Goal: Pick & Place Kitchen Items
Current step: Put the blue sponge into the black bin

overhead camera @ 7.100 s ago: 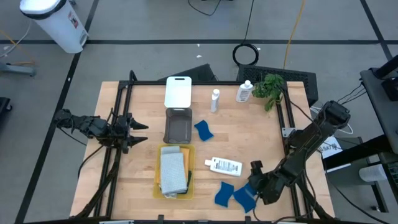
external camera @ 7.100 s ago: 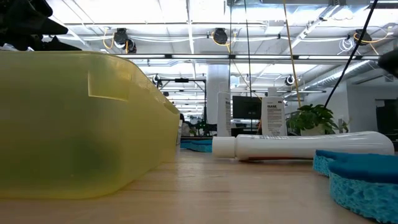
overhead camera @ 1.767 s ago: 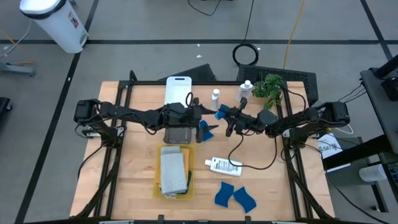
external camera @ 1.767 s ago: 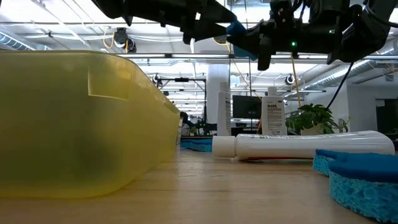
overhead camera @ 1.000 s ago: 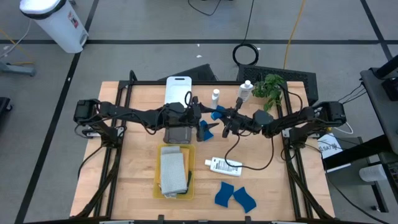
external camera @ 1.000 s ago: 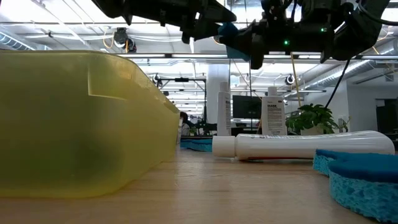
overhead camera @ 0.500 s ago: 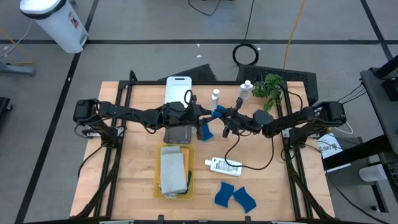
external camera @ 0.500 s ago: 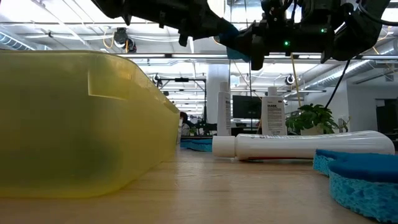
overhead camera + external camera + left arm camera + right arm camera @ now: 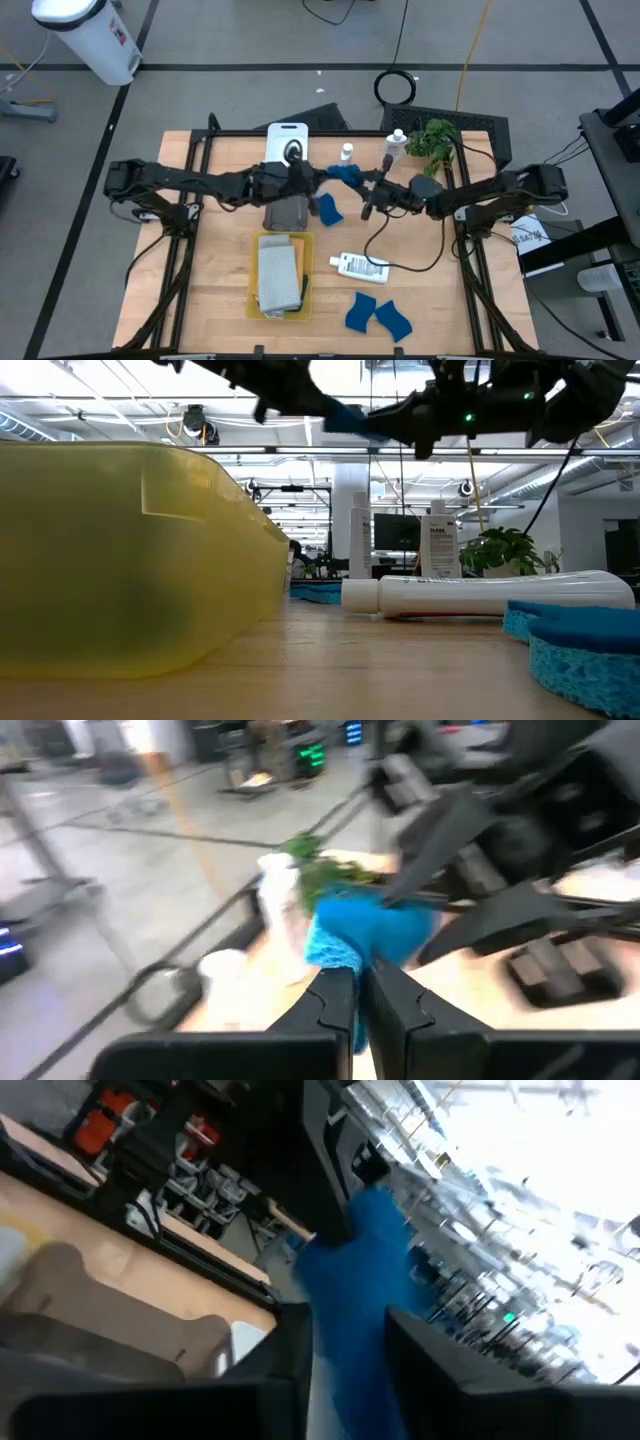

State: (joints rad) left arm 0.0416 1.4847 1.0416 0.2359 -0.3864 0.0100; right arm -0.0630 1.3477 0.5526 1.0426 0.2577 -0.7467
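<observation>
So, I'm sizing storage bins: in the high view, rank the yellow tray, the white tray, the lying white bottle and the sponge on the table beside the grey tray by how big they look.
1. yellow tray
2. white tray, partly hidden by the left arm
3. lying white bottle
4. sponge beside the grey tray

The overhead camera sees all four lying on the table, so nearness hardly skews this.

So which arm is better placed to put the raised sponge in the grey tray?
Left, I think. The left tool pinches the sponge and hangs near the grey tray; the right tool is farther from it.
</observation>
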